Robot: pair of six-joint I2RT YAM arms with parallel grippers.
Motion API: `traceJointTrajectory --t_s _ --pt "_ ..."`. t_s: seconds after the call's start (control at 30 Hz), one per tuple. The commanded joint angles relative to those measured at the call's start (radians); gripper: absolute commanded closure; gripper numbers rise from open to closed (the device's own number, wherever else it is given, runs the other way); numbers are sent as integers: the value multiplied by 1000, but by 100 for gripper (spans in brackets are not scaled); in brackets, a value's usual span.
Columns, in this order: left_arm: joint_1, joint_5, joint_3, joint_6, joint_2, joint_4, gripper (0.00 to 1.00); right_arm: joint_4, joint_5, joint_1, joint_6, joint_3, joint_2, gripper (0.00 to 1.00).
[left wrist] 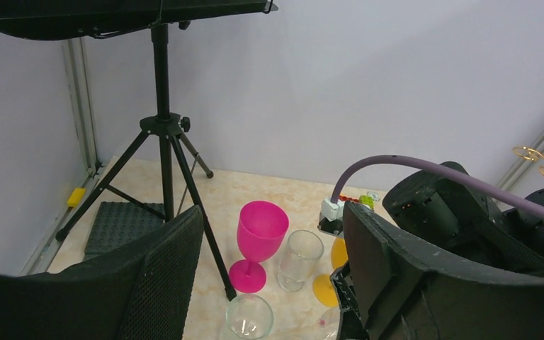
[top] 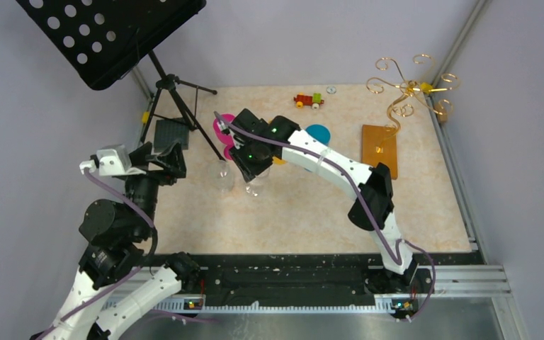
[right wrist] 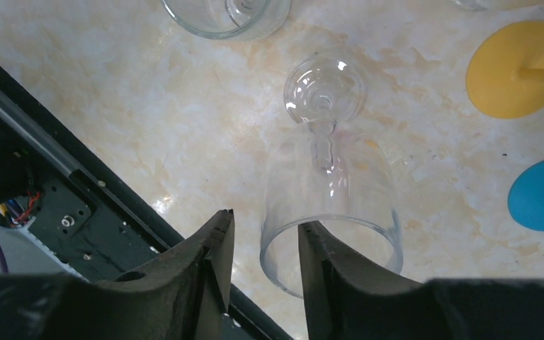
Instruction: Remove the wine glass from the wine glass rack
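**Wine glass stands on the table, away from its rack**

The marble table (top: 312, 212) has a black music stand (top: 113, 35) at 11 o'clock and the wine glass rack (top: 380, 145) at 2 o'clock. The wine glass (right wrist: 340, 191) stands upright near the middle, at 9 o'clock from the rack and well apart from it. The right gripper (right wrist: 265, 221) is released, one finger outside the bowl and the other over its mouth. The left gripper (left wrist: 273, 212), at 9 o'clock, is spread wide.

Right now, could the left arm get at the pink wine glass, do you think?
Probably yes, but awkwardly: the pink wine glass stands ahead of the open left end effector, yet the music stand's tripod leg slants beside it and clear glasses crowd it.
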State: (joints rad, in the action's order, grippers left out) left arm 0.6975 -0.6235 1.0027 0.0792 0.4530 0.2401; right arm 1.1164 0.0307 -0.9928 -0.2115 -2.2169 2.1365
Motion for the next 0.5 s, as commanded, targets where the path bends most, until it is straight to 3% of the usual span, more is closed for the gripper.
traceJointTrajectory --t_s 0.0,0.23,0.43,0.47 --pt "4 -11 2 1 -11 -10 24 4 -7 -14 14 -94 23 58" --pt "4 -20 27 45 11 71 21 -61 -50 -13 21 -128 -21 48" --pt "4 -39 138 189 68 300 22 -122 -91 -13 -1 -96 -112 47" --pt "4 -32 164 224 79 352 15 -134 -102 -13 -7 -79 -137 47"
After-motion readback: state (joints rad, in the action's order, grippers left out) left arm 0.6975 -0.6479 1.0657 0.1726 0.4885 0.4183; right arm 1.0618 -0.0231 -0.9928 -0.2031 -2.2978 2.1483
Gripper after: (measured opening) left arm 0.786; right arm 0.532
